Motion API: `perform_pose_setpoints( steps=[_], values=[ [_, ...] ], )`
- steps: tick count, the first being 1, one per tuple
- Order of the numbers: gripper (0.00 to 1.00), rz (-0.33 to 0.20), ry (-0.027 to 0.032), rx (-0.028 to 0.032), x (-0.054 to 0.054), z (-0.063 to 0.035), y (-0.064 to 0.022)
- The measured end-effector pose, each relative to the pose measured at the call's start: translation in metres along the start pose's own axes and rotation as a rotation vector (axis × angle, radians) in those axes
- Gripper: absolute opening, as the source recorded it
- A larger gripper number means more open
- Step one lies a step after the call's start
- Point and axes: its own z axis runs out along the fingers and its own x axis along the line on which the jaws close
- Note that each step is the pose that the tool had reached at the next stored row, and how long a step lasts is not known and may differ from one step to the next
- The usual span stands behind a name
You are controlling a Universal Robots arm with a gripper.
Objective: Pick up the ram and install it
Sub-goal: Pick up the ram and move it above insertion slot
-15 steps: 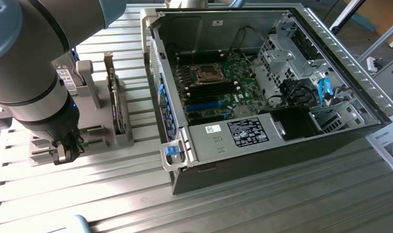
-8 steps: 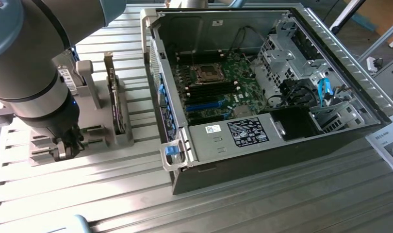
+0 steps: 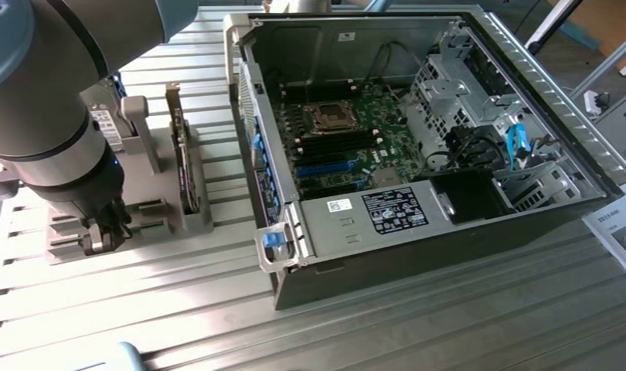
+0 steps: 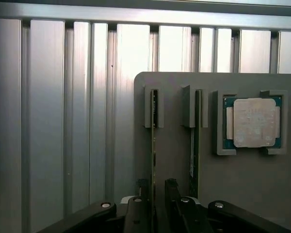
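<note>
Exterior view, arm: a grey robot arm reaches down at the exterior view's left, its gripper (image 3: 105, 232) low over a grey holder (image 3: 148, 210) on the ribbed metal table (image 3: 396, 332).
Exterior view, surroundings: a dark card (image 3: 179, 154) stands upright in the holder. An open computer case (image 3: 344, 267) lies to the exterior view's right, with long black memory slots (image 3: 344, 141) on its board.
Wrist view, ram: the ram (image 4: 153, 136) stands on edge in a holder slot. A second thin board (image 4: 194, 136) is just beside it, with a square processor (image 4: 255, 122) beyond.
Wrist view, hand: the fingers (image 4: 171, 194) are apart, one each side of the ram, and seemingly not yet clamped.
Doing it well: a good grasp probably means centring the stick, closing squarely on its flat faces, and keeping clear of the neighbouring board.
</note>
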Motion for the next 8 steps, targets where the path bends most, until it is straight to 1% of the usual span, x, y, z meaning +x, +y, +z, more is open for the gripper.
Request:
perform_pose_setpoints(
  steps=[8],
  values=[
    [0.27,0.0,-0.0001,0.0,0.0,0.0006,0.0008]
  ],
)
